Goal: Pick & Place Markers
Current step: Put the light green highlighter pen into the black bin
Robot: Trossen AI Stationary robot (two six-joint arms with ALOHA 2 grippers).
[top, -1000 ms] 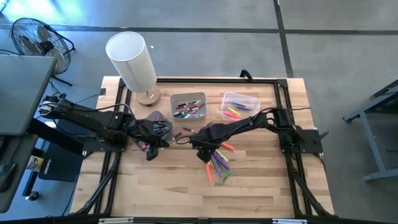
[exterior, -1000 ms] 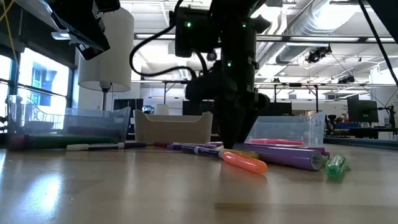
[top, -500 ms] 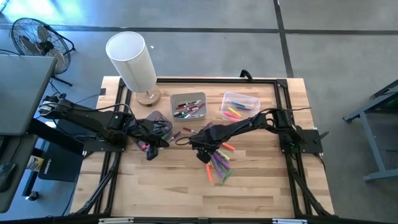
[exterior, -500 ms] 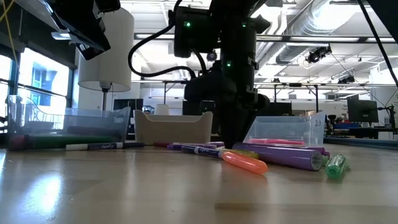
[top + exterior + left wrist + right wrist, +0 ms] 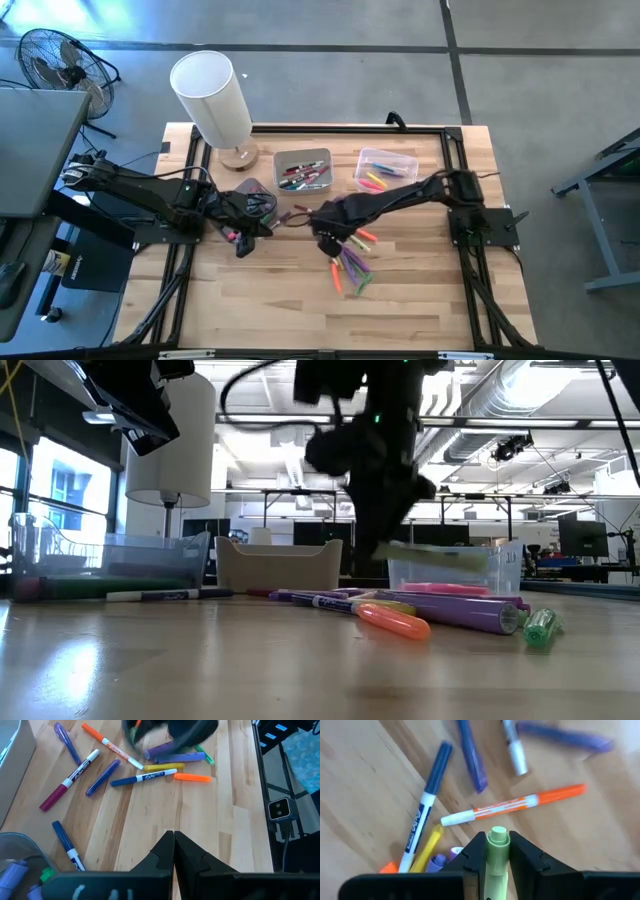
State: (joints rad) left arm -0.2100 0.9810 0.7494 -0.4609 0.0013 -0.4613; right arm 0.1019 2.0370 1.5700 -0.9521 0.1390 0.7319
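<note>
The right pincer [image 5: 497, 851] is clamped on a light green highlighter [image 5: 496, 854], which is held clear of the pale wooden surface [image 5: 420, 280] at mid-table, above the loose markers. Below it, an orange-capped white marker [image 5: 512, 805], a blue-capped white marker [image 5: 426, 824] and a yellow marker [image 5: 428, 847] are seen lying on the surface. In the low view, an orange highlighter [image 5: 393, 621] and a purple marker [image 5: 450, 609] lie in a cluster in front of a clear plastic bin [image 5: 455, 568]. The left pincer [image 5: 173, 849] is pressed together, empty, and hangs over the surface's left part, near a blue marker [image 5: 66, 844].
</note>
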